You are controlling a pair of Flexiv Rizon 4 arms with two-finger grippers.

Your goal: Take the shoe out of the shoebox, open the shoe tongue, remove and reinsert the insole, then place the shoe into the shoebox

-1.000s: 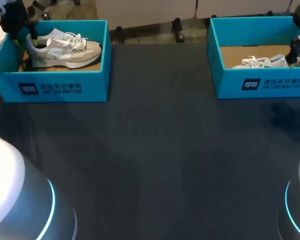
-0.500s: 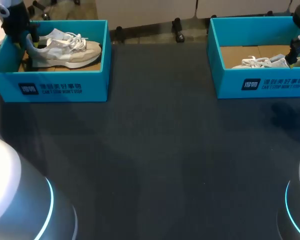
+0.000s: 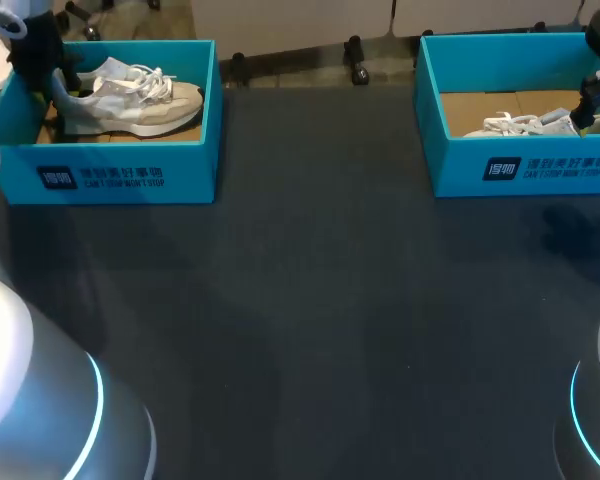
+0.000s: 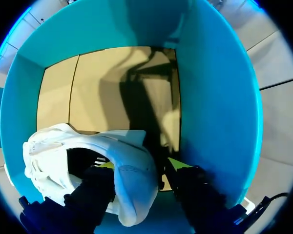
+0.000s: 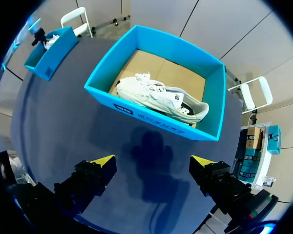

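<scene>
Shoe lies on its sole inside left shoebox, toe toward the box wall nearest table centre. Judged light; upper soft and collapsible, laces loose. Sole and heel counter look like the 2 stiff parts, so the heel collar is the likely hold. Left gripper sits down inside left shoebox at the heel end, wrist near vertical; whether it has clamped the heel, cannot tell. Right gripper spread wide, empty, high over table, well apart from left shoebox
</scene>
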